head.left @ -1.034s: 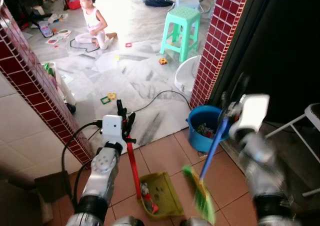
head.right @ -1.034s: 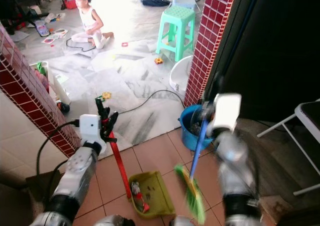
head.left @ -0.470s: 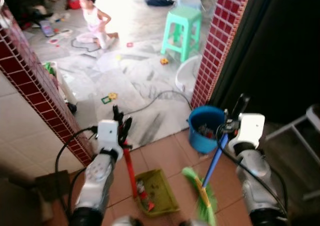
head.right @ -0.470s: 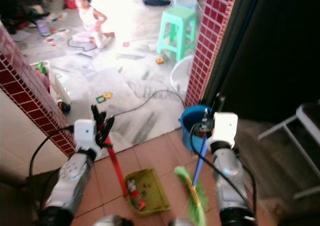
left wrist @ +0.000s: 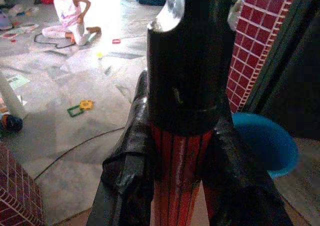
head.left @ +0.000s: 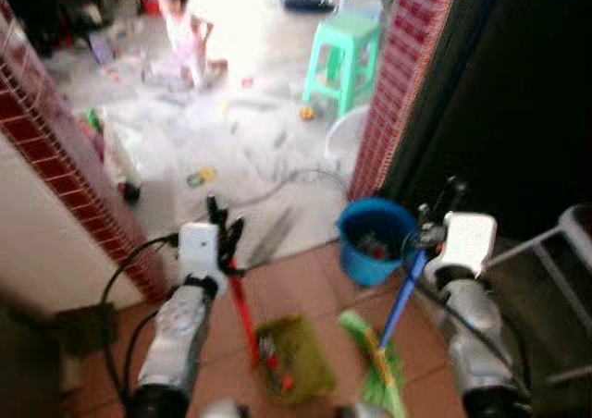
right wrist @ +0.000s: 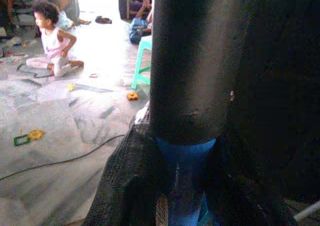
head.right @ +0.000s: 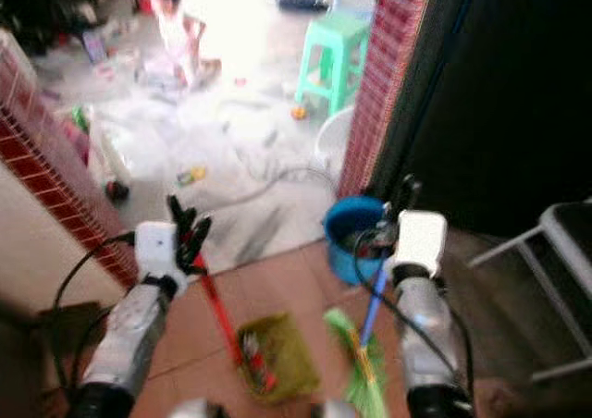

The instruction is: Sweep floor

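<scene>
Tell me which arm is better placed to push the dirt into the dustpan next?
Right, probably. Its tool grips the blue broom, whose bristles rest beside the dustpan. The left tool only holds the dustpan's red handle.

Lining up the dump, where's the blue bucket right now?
In the left eye view the blue bucket stands on the floor right of centre, at the foot of the red brick pillar, just beyond the broom.

Both arms fwd, left pincer (head.left: pixel 225 236) & right pincer (head.left: pixel 437 205) clamped round upright handles.
</scene>
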Controlling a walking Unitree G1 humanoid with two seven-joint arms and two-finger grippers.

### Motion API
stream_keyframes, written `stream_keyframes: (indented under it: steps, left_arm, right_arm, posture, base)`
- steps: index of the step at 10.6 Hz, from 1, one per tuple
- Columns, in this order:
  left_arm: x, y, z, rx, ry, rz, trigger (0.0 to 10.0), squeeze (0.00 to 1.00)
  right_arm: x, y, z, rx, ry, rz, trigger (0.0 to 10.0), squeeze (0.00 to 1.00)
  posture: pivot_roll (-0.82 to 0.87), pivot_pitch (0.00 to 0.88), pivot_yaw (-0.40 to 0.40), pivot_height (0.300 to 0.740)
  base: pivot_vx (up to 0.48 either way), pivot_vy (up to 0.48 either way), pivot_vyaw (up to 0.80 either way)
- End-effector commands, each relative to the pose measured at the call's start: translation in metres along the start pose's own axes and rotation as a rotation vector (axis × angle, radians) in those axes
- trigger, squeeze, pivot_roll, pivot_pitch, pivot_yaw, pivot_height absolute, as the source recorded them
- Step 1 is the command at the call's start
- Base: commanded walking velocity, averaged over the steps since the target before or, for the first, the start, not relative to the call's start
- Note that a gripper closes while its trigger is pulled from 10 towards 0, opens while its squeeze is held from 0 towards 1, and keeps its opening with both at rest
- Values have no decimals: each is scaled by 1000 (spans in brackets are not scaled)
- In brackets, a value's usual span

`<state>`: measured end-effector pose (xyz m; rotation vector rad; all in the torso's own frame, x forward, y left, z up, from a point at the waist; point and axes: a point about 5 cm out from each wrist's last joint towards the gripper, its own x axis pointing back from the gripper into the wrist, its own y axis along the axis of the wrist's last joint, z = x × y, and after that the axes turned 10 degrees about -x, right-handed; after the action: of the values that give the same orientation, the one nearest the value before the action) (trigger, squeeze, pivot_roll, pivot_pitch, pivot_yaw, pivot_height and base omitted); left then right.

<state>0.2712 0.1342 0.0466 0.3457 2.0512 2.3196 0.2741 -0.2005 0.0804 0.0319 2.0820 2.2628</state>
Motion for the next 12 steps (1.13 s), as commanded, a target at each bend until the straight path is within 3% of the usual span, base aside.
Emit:
stream_keyframes:
  steps: [1, 6, 12]
  left_arm:
    - [-2, 6, -2, -10, -14, -20, 10000, 0]
    - [-1, 6, 0, 0, -2, -21, 10000, 0]
    - [1, 9, 11, 32, 35, -44, 10000, 0]
  right_arm:
    - [2, 0, -14, 43, -36, 3, 10000, 0]
    - [3, 1, -19, 53, -58, 6, 10000, 0]
    - [-2, 1, -27, 82, -77, 15, 10000, 0]
  posture:
    - [-60, 0, 38, 740]
    - [-57, 0, 30, 740]
    - [-51, 0, 16, 740]
  base:
    - [0, -382, 0]
    - [0, -363, 0]
    - [0, 0, 0]
